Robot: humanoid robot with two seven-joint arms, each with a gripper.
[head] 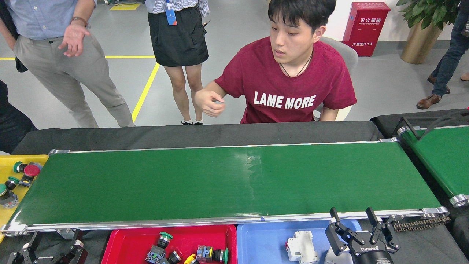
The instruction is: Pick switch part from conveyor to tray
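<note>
Head view: the conveyor (227, 183) carries no switch part on its visible belt, so the step in hand is judged to be waiting. Left gripper (51, 253) hangs low beside the red tray (121, 242), fingers spread, grasping nothing. Right gripper (361, 229) is released over the blue tray (260, 242). Hold both clear of the belt until a part arrives. Legible writing: "LAME MORE" on the seated person's shirt (285, 99); "119" on the red cabinet (364, 27).

Conveyor (227, 183): dark-green belt, silver side rails; bench (183, 134): black cover; near trays: red tray (121, 238), blue tray (260, 242); yellow tray (7, 163) at left; white part (299, 250) in blue tray; seated person's shirt (285, 84): maroon with white lettering; floor line (144, 91): yellow.
</note>
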